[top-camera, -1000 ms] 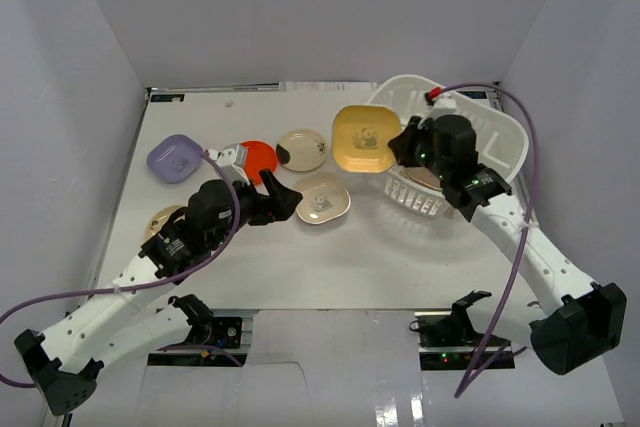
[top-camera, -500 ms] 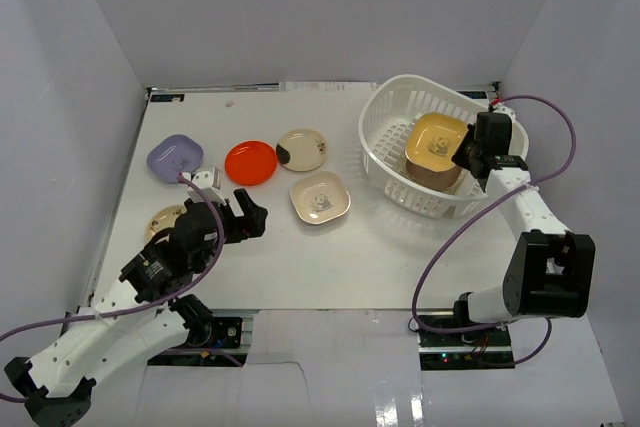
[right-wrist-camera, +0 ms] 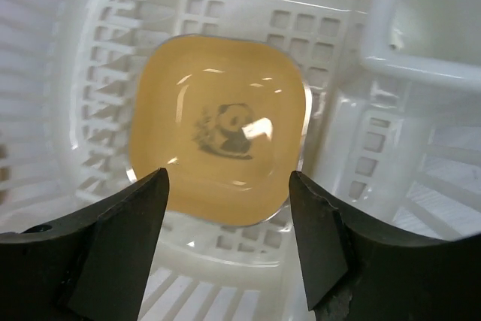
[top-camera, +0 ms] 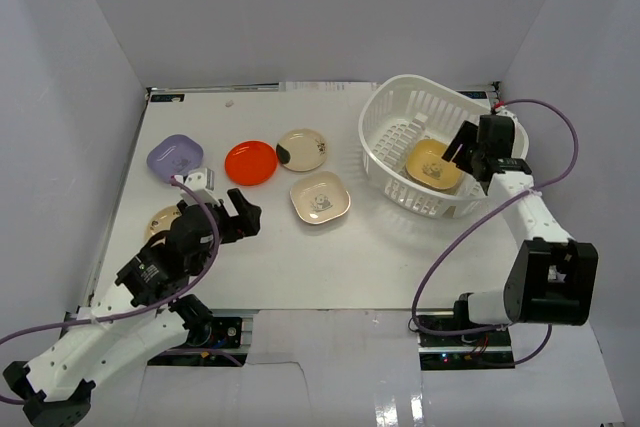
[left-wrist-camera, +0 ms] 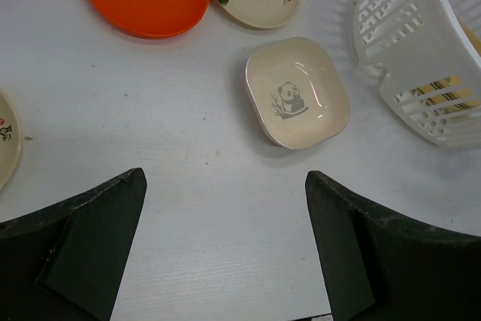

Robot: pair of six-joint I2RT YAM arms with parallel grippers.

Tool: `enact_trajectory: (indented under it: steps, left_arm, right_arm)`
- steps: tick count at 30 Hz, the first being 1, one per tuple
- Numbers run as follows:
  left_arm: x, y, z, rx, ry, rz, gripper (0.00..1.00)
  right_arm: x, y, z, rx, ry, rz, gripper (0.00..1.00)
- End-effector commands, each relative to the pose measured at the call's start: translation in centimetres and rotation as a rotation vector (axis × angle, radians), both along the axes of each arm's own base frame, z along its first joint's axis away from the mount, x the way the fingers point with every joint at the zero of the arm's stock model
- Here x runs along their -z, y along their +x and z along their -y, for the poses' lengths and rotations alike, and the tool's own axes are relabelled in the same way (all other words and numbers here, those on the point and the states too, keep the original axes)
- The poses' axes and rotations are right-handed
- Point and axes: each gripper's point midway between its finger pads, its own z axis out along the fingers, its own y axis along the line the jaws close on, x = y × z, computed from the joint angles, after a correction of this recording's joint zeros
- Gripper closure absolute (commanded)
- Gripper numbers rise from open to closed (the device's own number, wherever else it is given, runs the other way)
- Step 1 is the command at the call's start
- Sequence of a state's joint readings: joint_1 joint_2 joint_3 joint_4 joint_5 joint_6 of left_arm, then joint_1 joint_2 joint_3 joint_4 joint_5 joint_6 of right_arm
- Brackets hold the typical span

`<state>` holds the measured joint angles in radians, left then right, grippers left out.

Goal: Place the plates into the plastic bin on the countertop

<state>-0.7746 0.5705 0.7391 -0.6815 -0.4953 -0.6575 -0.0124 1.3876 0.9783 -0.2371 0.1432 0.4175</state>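
Observation:
The white plastic bin (top-camera: 415, 197) stands at the countertop's (top-camera: 350, 257) back right. A yellow panda plate (top-camera: 433, 164) lies flat on its slotted base. My right gripper (top-camera: 462, 150) hovers just above it, open and holding nothing; in the right wrist view the plate (right-wrist-camera: 218, 129) shows between the spread fingers of the gripper (right-wrist-camera: 227, 186). Left of the bin lie a lavender plate (top-camera: 175, 156), a red one (top-camera: 250, 161), a cream round one (top-camera: 301, 149) and a cream panda plate (top-camera: 319, 197). My left gripper (top-camera: 240, 217) is open and empty, short of the panda plate (left-wrist-camera: 297, 92).
A beige plate (top-camera: 160, 219) lies partly under my left arm near the left edge. White walls close in the countertop on three sides. The bin's slotted wall (left-wrist-camera: 421, 43) rises at the right of the left wrist view.
The right arm carried the yellow plate into the bin, then opened and let it go; it now lies flat. The left arm drew back toward its base.

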Motion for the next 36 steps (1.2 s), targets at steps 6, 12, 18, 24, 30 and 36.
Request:
enact_trajectory:
  steps: [6,12,18,24,30,36]
  left_arm:
    - [-0.1,1.4,-1.1,-0.121,0.032,-0.003,0.02]
    - [-2.4,3.6,-1.0,-0.2,0.039,0.04,0.02]
    - [-1.7,9.0,-2.3,-0.252,0.024,-0.037,0.02]
    - [0.8,14.5,-13.0,-0.462,-0.11,-0.14,0.02]
    - [1.4,17.1,-18.7,-0.625,-0.112,-0.167,0.02]
    - [6.5,18.7,-22.9,-0.703,-0.196,-0.295,0.06]
  right_arm:
    - [-9.6,-4.1,-18.7,-0.7,-0.027,0.31,0.32]
    - [-3.6,-9.8,-29.1,-1.05,-0.043,0.212,0.44]
    - [-0.7,-10.7,-35.3,-1.177,-0.103,0.157,0.36]
    - [1.8,-12.0,-39.6,-1.216,-0.126,0.14,0.29]
    - [6.0,-11.9,-40.6,-1.193,-0.225,0.043,0.33]
    - [8.1,-11.1,-40.4,-1.121,-0.339,0.011,0.47]
